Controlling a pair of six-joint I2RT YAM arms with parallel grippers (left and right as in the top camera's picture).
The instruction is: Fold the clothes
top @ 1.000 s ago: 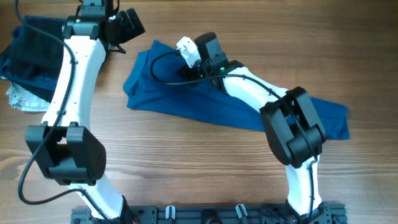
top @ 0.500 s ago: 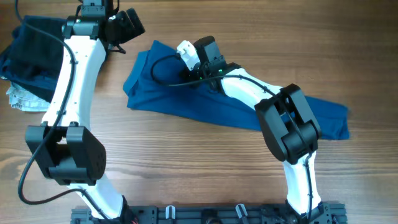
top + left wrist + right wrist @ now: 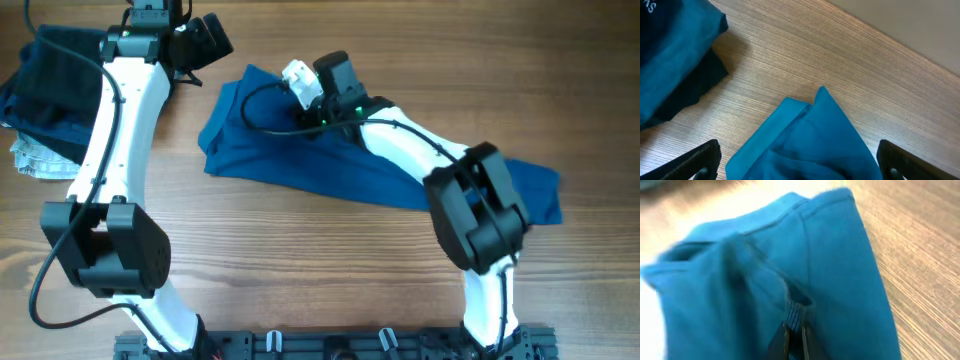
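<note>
The left arm (image 3: 118, 115) and right arm (image 3: 410, 150) share glossy white tube links, bulky matte-black joint housings (image 3: 105, 248) and thin black cables (image 3: 244, 108), with a small green light (image 3: 352, 108) near the right wrist and flat black fingers (image 3: 692, 162) on the left tool (image 3: 800, 167).

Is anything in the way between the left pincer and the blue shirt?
Nothing visible is. The open left pincer faces a corner of the blue shirt, with nothing between. The darker clothes lie off to one side.
</note>
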